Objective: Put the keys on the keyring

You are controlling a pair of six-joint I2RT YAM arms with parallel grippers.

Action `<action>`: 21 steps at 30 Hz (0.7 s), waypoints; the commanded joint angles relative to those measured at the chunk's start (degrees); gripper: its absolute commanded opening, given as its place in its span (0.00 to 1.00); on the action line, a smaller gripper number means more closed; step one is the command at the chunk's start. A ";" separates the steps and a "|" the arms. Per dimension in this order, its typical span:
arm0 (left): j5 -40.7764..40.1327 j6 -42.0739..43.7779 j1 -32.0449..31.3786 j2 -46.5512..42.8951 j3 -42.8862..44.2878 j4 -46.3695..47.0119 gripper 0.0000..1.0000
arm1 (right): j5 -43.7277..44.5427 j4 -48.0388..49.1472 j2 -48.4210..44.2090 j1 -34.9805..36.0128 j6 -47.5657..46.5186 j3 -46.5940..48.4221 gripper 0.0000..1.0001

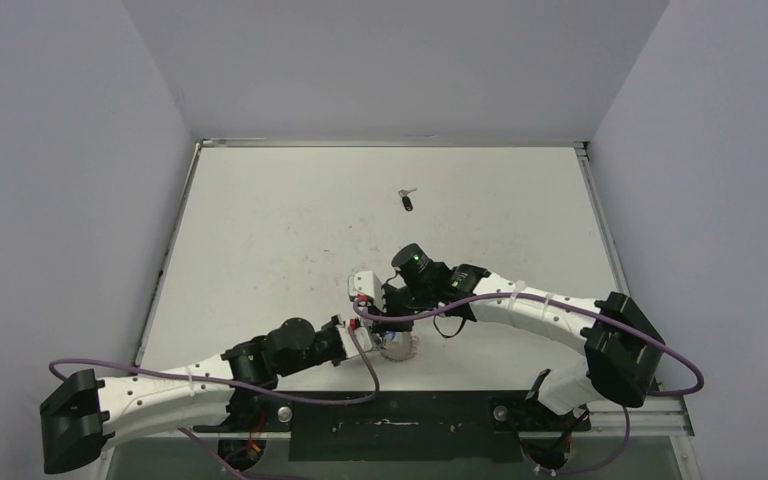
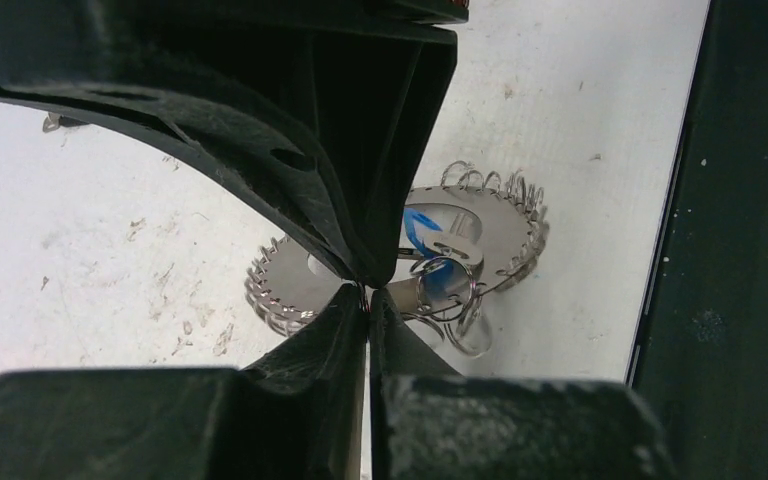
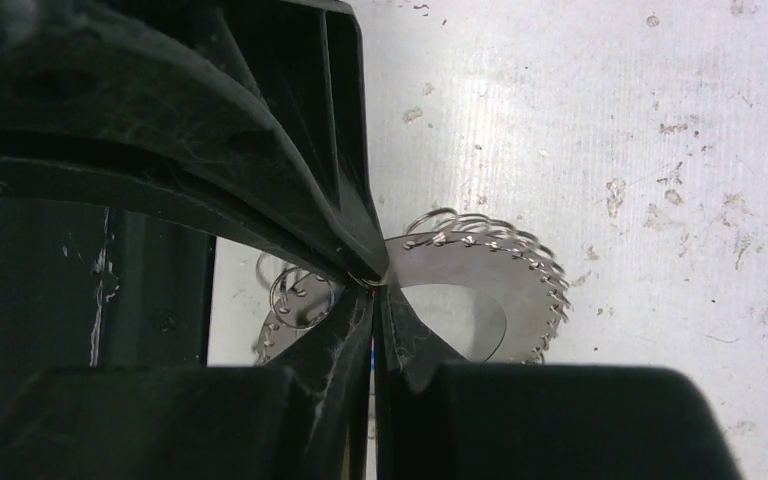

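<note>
Both arms meet at the near middle of the worktop (image 1: pixel 280 230) over the keyring (image 3: pixel 480 262). The left gripper (image 2: pixel 368 292) and the right gripper (image 3: pixel 373 287) each have their fingertips pressed together well above the keyring, which lies flat on the worktop. One black-headed key (image 1: pixel 407 202) lies well apart on the far worktop; a second I cannot make out. The step looks like securing the keyring. Next, one gripper probably has to fetch the key while the other holds the keyring steady.
</note>
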 commanded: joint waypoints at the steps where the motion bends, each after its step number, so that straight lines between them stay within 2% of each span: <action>1: -0.53 -0.05 0.21 -1.29 1.89 1.31 0.00 | -1.21 2.52 -0.19 0.46 -0.13 2.54 0.00; 6: -1.79 -1.46 0.30 -3.81 0.26 1.30 0.00 | -1.73 4.35 -0.35 -0.40 1.53 1.84 0.00; 10: -2.21 -3.89 0.30 -6.87 -3.04 5.04 0.00 | -3.26 7.90 -0.78 -2.29 3.91 -0.31 0.01; 15: -1.80 -5.79 0.38 -9.99 -7.58 12.69 0.00 | -6.49 13.65 -1.68 -3.05 4.50 -4.44 0.10; 18: -1.61 -5.86 0.39 -10.40 -7.75 13.56 0.00 | -6.54 16.96 -2.04 -3.49 4.96 -6.87 0.14; 21: -1.52 -5.86 0.39 -10.11 -7.70 13.99 0.00 | -6.11 19.10 -1.97 -4.05 5.20 -8.28 0.22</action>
